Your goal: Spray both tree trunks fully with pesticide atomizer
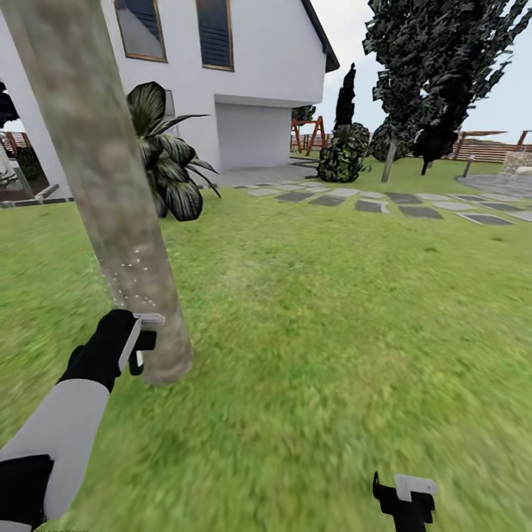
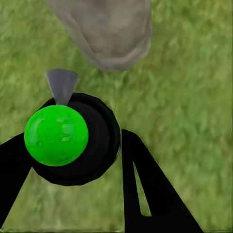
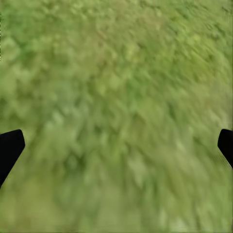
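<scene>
Your head camera is cutting off the top of the near tree trunk (image 1: 111, 192), so its crown is out of sight; the trunk is leaning across the left of the picture and meeting the lawn (image 1: 318, 332) at its base. Tiny pale specks are dotting the bark low down, too small to identify.

Your left arm is reaching forward and low, its left gripper (image 1: 139, 343) sitting right beside the trunk's base. In the left wrist view the black fingers (image 2: 145, 189) are pinching the pesticide atomizer (image 2: 73, 138), a dark round body with a bright green ball on it and a grey nozzle pointing toward the trunk (image 2: 109, 34). Whether it is touching the bark is hard to tell.

Your right gripper (image 1: 405, 501) is hanging low at the bottom edge, partly cropped. Its wrist view is blurry grass, with black fingertips (image 3: 9, 148) spread wide at either edge and holding nothing.

Farther off, a second tree (image 1: 436, 66) is standing near grey stepping stones (image 1: 384, 201), to the right of a white house (image 1: 244, 74).
</scene>
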